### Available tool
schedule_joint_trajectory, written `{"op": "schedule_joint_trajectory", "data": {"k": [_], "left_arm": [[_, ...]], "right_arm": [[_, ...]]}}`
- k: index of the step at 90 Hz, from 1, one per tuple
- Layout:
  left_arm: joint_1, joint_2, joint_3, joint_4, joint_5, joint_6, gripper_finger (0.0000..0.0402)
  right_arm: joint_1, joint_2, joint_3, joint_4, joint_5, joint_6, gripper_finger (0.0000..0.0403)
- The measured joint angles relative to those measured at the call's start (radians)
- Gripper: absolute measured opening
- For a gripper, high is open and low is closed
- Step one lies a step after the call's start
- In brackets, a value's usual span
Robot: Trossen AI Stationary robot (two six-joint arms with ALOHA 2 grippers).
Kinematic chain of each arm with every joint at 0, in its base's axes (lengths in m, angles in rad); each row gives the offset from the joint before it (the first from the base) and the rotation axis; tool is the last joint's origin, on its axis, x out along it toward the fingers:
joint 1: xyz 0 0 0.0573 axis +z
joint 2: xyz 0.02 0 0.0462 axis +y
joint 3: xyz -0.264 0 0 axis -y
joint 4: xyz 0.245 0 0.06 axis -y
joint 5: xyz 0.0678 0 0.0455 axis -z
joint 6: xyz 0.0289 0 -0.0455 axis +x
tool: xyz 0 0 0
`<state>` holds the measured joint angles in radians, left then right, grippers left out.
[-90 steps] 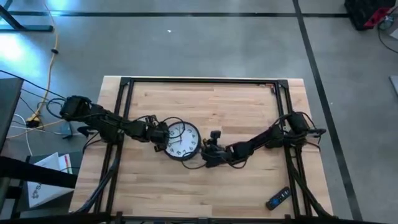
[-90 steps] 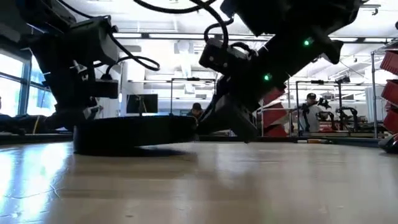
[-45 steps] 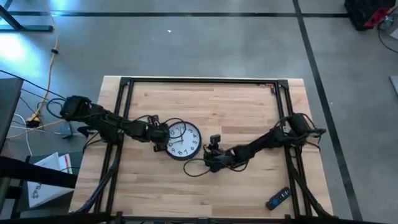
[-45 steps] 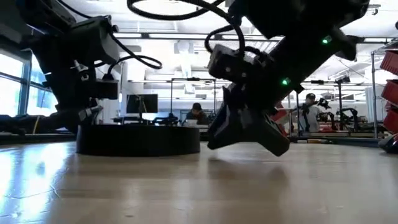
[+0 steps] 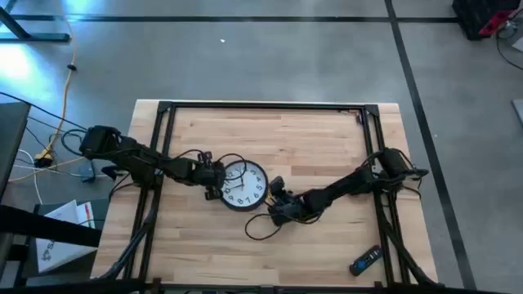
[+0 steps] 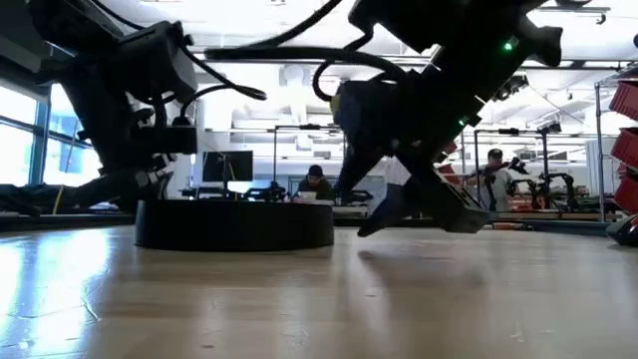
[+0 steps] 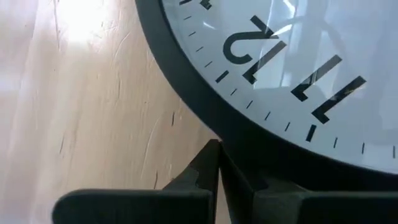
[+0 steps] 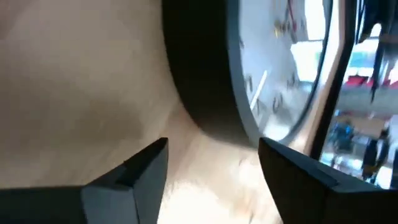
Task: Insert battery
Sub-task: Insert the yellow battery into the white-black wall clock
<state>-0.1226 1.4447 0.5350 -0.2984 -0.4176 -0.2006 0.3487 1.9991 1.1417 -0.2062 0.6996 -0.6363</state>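
Wall clock [image 5: 243,184]: face up, battery side hidden. Left gripper [image 5: 212,175]: pressed together at rim. Right gripper [image 5: 275,206]: spread, empty, just beside. Battery: unseen; insertion outstanding.

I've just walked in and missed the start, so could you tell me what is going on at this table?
Two robot arms are working on a round wall clock lying face up on the wooden table. The left gripper is shut against the clock's dark rim on one side. The right gripper hovers open at the opposite side, just off the table. A remote control lies apart near the table's corner. No battery is visible.
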Motion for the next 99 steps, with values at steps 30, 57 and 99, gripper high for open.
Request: {"op": "schedule_joint_trajectory", "data": {"k": [30,57,99], "left_arm": [[0.000,0.000,0.000,0.014,0.007,0.029,0.0000],[0.000,0.000,0.000,0.014,0.013,0.020,0.0000],[0.001,0.000,0.001,0.041,0.013,0.020,0.0000]], "right_arm": [[-0.002,0.000,0.068,0.018,-0.003,0.019,0.0292],[0.000,0.000,0.121,-0.180,-0.067,0.113,0.0383],[-0.050,-0.010,0.004,0.023,-0.091,-0.098,0.0392]]}}
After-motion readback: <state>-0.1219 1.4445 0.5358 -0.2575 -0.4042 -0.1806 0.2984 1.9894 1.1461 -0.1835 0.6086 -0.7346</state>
